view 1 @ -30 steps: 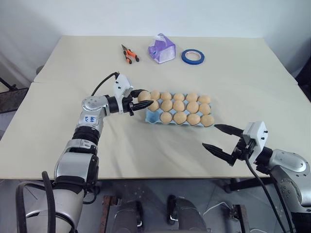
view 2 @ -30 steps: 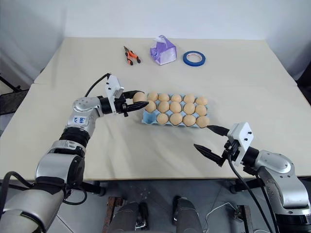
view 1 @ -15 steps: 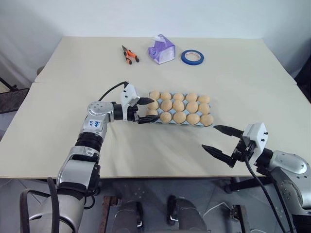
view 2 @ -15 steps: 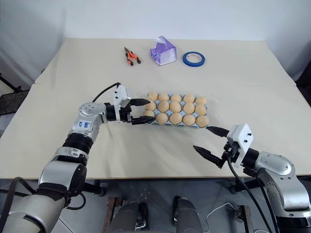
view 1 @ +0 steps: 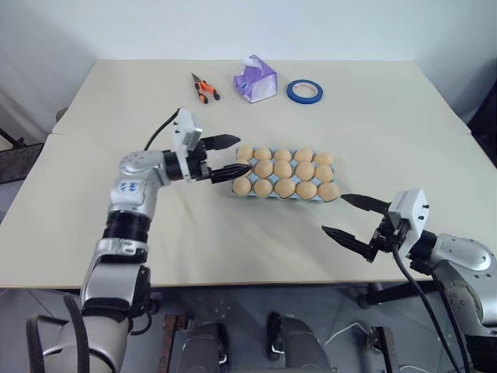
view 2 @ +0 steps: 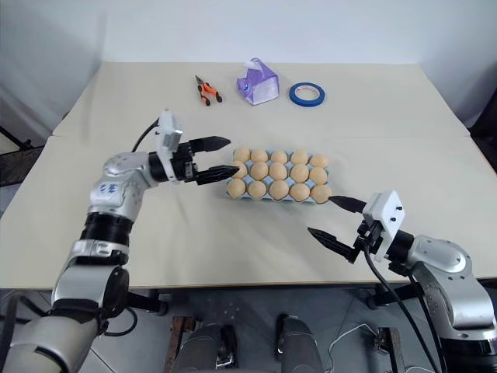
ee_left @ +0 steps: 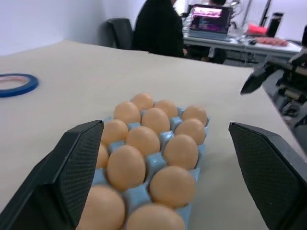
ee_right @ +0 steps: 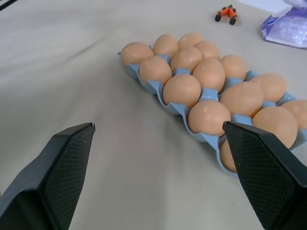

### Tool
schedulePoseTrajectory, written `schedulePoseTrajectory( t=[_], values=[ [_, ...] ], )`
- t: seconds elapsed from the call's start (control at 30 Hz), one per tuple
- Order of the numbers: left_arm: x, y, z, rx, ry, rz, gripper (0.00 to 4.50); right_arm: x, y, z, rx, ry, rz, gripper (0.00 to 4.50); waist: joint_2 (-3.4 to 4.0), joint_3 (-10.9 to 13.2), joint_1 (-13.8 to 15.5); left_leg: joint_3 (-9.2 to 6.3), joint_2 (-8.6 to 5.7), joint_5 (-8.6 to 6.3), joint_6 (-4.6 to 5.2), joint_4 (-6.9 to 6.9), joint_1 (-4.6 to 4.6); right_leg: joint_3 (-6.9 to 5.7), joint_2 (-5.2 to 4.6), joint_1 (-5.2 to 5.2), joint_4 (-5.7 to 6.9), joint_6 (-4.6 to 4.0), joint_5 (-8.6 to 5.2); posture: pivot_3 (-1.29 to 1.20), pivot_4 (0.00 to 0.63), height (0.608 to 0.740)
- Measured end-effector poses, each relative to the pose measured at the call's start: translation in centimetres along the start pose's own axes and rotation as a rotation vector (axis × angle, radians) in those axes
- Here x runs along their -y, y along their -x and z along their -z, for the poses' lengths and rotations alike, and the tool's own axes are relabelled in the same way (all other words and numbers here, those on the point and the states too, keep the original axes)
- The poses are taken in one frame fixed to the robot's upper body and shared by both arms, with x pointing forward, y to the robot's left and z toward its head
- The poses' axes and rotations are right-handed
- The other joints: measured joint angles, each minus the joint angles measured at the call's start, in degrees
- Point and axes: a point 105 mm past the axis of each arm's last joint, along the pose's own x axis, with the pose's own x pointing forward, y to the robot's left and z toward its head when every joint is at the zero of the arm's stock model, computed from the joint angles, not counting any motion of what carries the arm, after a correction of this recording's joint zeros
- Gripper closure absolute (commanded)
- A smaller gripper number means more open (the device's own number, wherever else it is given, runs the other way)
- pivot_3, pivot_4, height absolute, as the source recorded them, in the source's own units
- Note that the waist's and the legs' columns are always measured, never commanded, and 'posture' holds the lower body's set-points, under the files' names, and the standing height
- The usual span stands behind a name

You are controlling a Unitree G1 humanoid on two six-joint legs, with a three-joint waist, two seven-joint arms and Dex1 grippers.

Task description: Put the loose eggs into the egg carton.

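The left gripper (view 1: 230, 158) hangs just beside the left end of the egg carton (view 1: 241, 189), jaws spread wide and empty; the carton sits mid-table with every cup filled by eggs (view 1: 283, 169) (three rows of five); the right gripper (view 1: 353, 218) waits near the carton's right end, apart from it, jaws likewise released and holding nothing.

eggs (ee_right: 181, 89): smooth, matt | egg carton (ee_right: 209, 140): moulded, matt | table (view 1: 233, 233): matt, smooth | tissue pack (view 1: 255, 78): glossy plastic
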Motion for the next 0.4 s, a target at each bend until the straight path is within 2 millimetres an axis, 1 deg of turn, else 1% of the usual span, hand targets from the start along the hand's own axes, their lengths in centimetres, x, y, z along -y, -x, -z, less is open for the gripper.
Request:
schedulePoseTrajectory(
  t=[0.07,0.2,0.33,0.4],
  values=[
    [0.2,1.7,1.5,-0.046,0.015,-0.021,0.04,0.4,-0.1,0.0,-0.003,0.002,-0.008,0.0,0.0,0.0,0.0,-0.02,0.01,0.02,-0.02,0.01,0.0,0.0,0.0,-0.01,0.05,-0.04,-0.02,0.0,0.15,0.74],
    [0.8,4.6,2.7,-0.132,-0.004,-0.029,0.04,0.9,-0.8,-0.1,-0.014,0.018,-0.053,0.0,0.0,0.0,0.0,-0.03,0.0,-0.03,-0.13,0.02,-0.01,0.02,-0.06,-0.01,0.06,-0.05,-0.02,0.0,0.15,0.74],
    [1.3,6.3,3.3,-0.194,0.007,-0.023,0.04,1.4,-1.4,0.0,-0.02,0.029,-0.091,0.0,0.0,0.0,0.4,-0.04,-0.02,-0.11,-0.26,0.02,-0.02,0.11,-0.1,-0.02,0.04,-0.06,-0.02,0.0,0.15,0.74],
    [1.3,6.7,3.5,-0.201,0.022,-0.032,0.04,1.7,-1.8,0.1,-0.024,0.035,-0.107,0.0,0.0,0.0,0.6,-0.06,-0.04,-0.12,-0.25,0.02,-0.04,0.13,-0.13,-0.02,0.02,-0.06,-0.02,0.0,0.15,0.74]
  ],
)
